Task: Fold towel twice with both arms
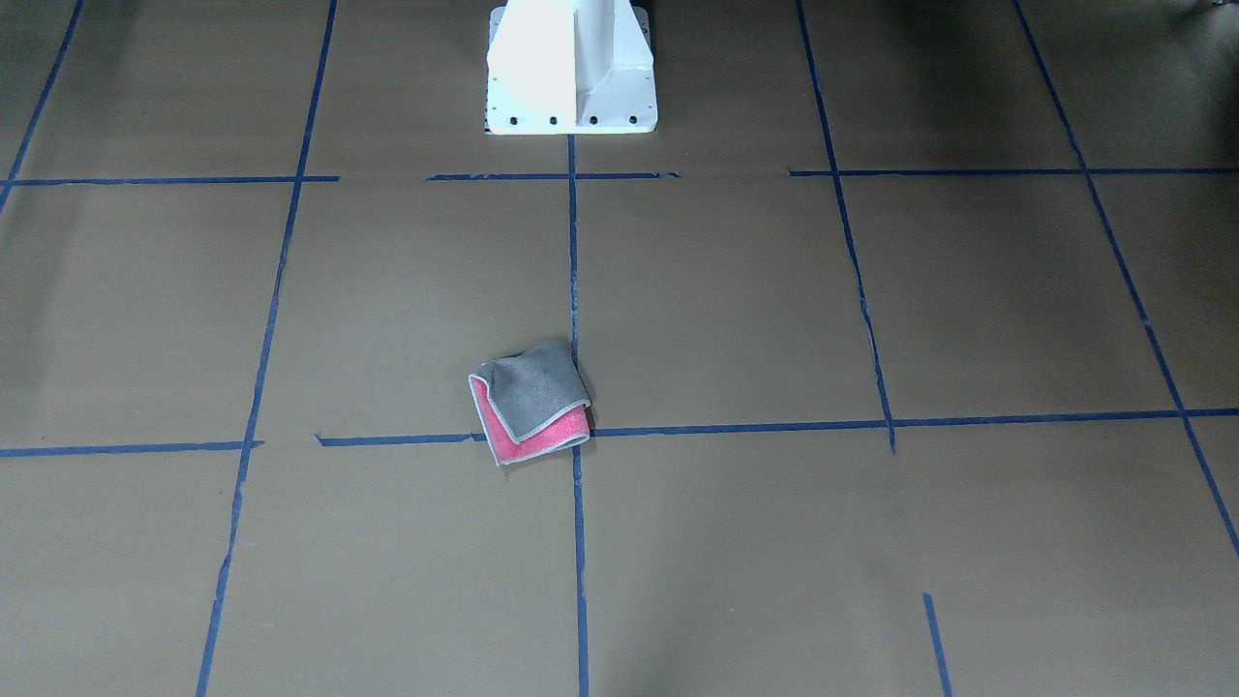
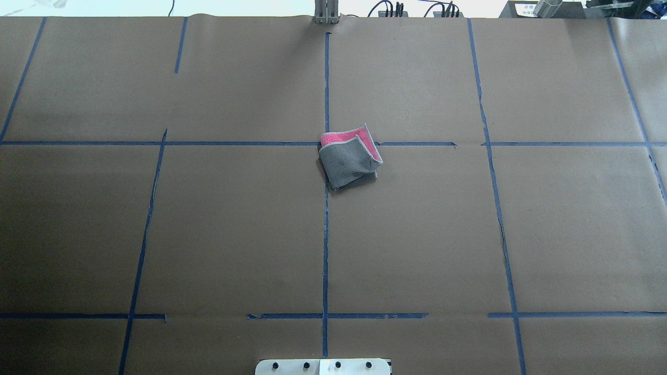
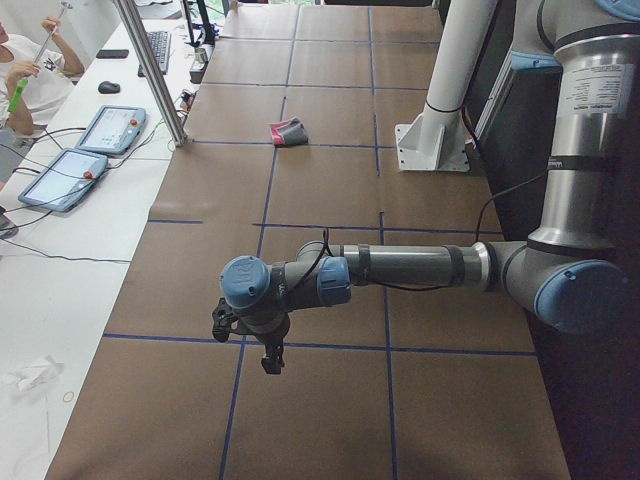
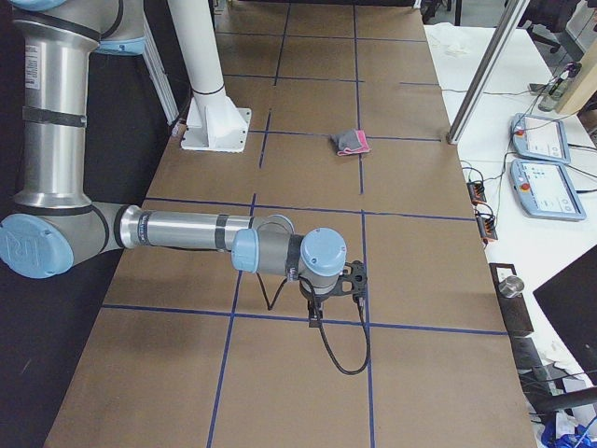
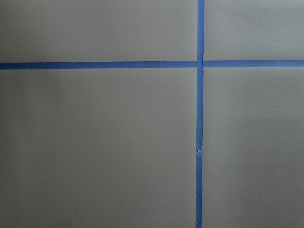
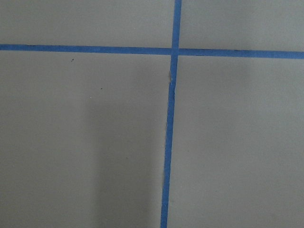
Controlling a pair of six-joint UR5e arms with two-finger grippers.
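Out in front of the white pedestal (image 1: 571, 68) the towel (image 1: 530, 402) lies on the desk (image 1: 871, 542) looking twice folded, grey over pink, our left arm (image 3: 400, 268) and right arm (image 4: 187, 231) well off from the pedestal, jaws wide or narrow we cannot tell, so we judge only parking remains.

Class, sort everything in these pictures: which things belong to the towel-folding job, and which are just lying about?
Belong to the job: towel, folded with grey on top; left arm; right arm.
Lying about: far touch screen; near touch screen; keyboard; mouse; crumpled tissue.
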